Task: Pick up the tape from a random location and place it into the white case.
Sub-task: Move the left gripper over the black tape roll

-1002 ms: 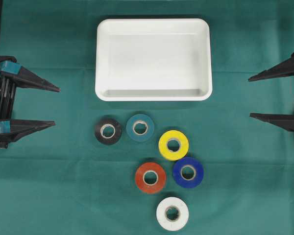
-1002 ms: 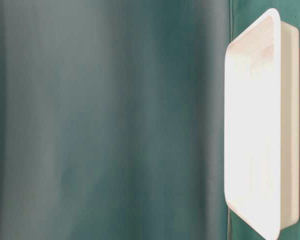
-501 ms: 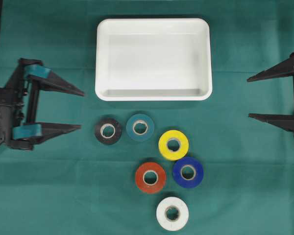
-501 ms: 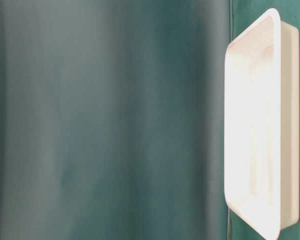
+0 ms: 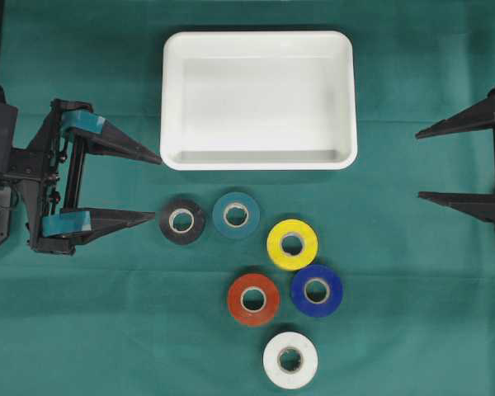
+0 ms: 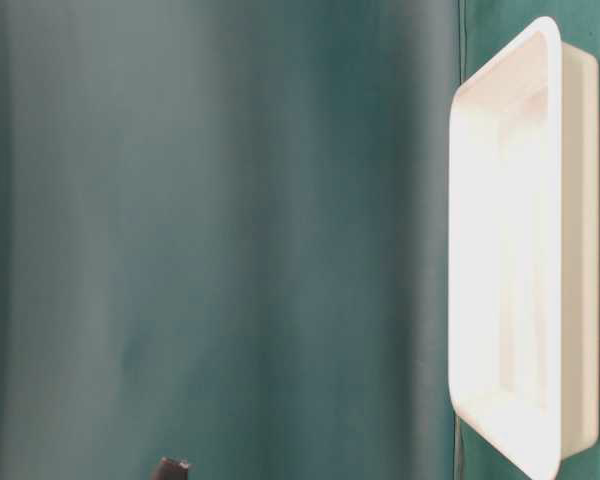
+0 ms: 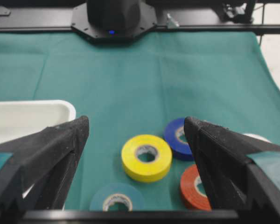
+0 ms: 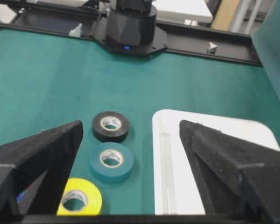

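Since a second ago the left tool (image 5: pixel 155 186) has pushed out toward the rolls, jaws spread wide and empty, its lower tip just beside the black tape (image 5: pixel 181 220). Nothing is picked yet. Farther off, the white case (image 5: pixel 172 99) sits empty; the right tool (image 5: pixel 419 163) waits, spread.

In the left wrist view the teal roll (image 7: pixel 116 200) is cut by the bottom edge, and the red roll (image 7: pixel 192 188) sits partly behind the right finger — the white roll (image 7: pixel 257 137) shows only a sliver. The table-level view crops the white case (image 6: pixel 555 250) at the bottom; a dark tip (image 6: pixel 170 468) there is too small to identify.
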Controlling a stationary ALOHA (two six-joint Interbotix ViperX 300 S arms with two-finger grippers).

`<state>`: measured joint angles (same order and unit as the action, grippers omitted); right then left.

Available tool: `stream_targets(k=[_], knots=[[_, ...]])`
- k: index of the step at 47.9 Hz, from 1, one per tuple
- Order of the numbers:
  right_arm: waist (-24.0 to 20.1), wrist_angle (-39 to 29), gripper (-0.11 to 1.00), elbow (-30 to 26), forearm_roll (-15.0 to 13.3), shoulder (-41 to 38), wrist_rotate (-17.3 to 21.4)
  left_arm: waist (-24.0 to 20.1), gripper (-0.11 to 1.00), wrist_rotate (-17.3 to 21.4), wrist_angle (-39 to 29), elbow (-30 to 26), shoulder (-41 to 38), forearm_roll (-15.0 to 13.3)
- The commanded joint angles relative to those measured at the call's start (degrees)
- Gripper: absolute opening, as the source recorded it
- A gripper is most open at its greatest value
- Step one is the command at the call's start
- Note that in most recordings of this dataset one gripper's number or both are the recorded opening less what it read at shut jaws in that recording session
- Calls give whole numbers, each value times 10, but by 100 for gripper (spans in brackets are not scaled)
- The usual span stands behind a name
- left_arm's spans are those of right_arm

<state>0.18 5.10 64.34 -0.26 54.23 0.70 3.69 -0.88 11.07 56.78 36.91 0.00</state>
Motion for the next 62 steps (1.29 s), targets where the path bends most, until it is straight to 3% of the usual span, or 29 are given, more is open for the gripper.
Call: stream_targets(k=[1,34,44,62], knots=[[-1,0,92,-15,-1,-4,0,2,98,-4,-12,-21,-5,-1],[-1,-14,92,-16,-1,-4,0,2,98,-41,-466,-209,-139,-1],[-1,-15,92,-16,-1,-6,0,1,98,-46,-523,-239,-163,0],[-1,-15,92,-18,-1,-17,0,2,98,-46,-525,-239,-163,0]])
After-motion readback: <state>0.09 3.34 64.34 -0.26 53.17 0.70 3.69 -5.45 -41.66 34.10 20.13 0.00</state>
